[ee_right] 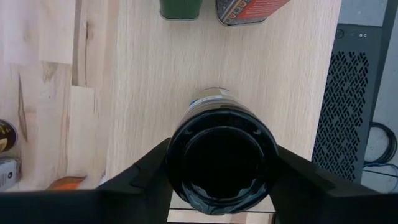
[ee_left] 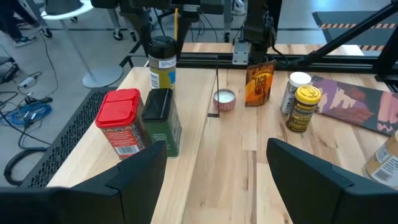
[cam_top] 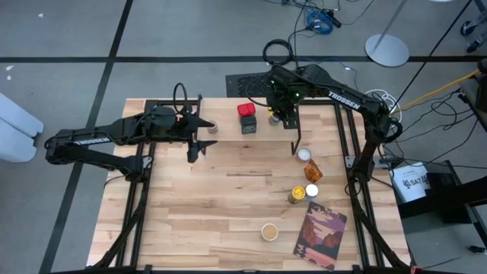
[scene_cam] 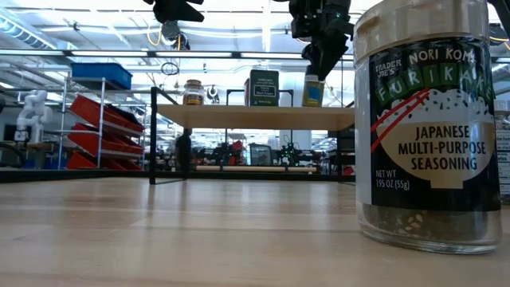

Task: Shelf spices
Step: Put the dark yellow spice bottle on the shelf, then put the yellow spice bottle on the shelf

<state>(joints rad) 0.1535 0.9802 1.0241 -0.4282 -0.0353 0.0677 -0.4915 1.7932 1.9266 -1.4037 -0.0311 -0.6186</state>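
While the right gripper (ee_right: pixel 221 177) clasps the round black cap of a yellow-labelled jar (scene_cam: pixel 313 90), the jar stands upright on the shelf (scene_cam: pixel 255 116), a pale plank on thin black legs at the table's far edge. Its dark fingers (ee_right: pixel 144 171) press the cap from both sides, seen from straight above in the right wrist view. Beside the jar on the plank stand a boxy dark-green tin (scene_cam: pixel 264 88) and, in the high view, a red-lidded tin (cam_top: pixel 246 110); a small round jar with a tan top (scene_cam: pixel 193 92) sits farther along, at the shelf's left part in the low view.

The left gripper (cam_top: pixel 195 151) hangs over the table (cam_top: pixel 228 205) near the shelf's left end, fingers spread and holding nothing.

On the table's right side lie the other spices: a shallow white-topped pot (cam_top: pixel 304 154), an orange Taco Mix packet (ee_left: pixel 259 84), a white-capped jar (cam_top: pixel 311 190), a yellow-capped jar (ee_left: pixel 304 107) and a tan-lidded jar (cam_top: pixel 269 230). Near them lies a flat book (cam_top: pixel 320 235) with a purple picture cover. Close to the low camera stands a clear furikake jar (scene_cam: pixel 430 135), dark flakes showing under its label.
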